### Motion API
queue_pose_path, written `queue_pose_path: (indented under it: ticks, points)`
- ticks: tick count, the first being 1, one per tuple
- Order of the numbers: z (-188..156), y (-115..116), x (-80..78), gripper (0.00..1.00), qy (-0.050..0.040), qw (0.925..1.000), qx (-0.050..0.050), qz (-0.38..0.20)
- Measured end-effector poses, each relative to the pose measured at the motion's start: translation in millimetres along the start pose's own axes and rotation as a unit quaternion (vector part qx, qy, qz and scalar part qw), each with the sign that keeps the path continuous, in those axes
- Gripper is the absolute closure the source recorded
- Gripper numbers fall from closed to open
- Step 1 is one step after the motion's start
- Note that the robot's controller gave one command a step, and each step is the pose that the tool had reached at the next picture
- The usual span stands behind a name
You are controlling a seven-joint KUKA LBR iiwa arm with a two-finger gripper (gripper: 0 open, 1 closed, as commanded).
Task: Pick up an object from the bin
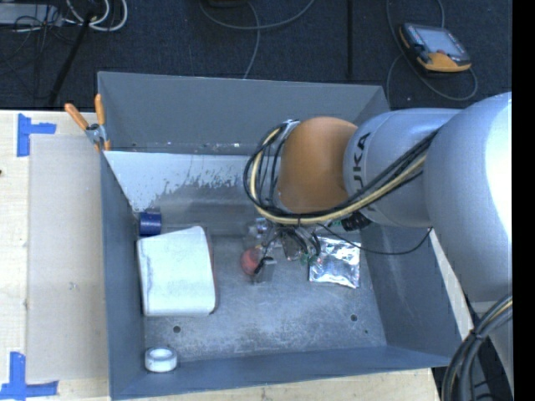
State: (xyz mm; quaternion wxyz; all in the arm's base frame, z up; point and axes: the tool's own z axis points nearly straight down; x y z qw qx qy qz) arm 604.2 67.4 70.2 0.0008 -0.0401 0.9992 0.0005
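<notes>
Big grey bin (pixel 284 328), the arm (pixel 418 174) reaches in from the right, pincer (pixel 264 264) down low at the bin's middle. White block (pixel 175 270) on the left, crinkled silver packet (pixel 336 264) just right of the pincer. Small reddish lump (pixel 250 261) right at the pincer's left side, looks to be on the bin floor. Pincer open or closed? Cannot tell. Blue cap (pixel 150 221) and white cap (pixel 160 358) lie well apart. Nothing lifted yet, I'd say: grasp and lift remain

Arm (pixel 435 174) comes in from the right, its thick grey link angled down and to the left. Orange cover (pixel 313 161) sits at its end, with cables (pixel 261 174) looped round the left side. Gripper (pixel 266 261) hangs below the cover, pointing down.
</notes>
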Motion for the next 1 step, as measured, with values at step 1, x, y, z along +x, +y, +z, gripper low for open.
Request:
queue_pose_path:
  ticks: [1]
  points:
    - [-175.6, 22.4, 13.1, 1.00, -0.0037, 0.9999, 0.000, 0.012]
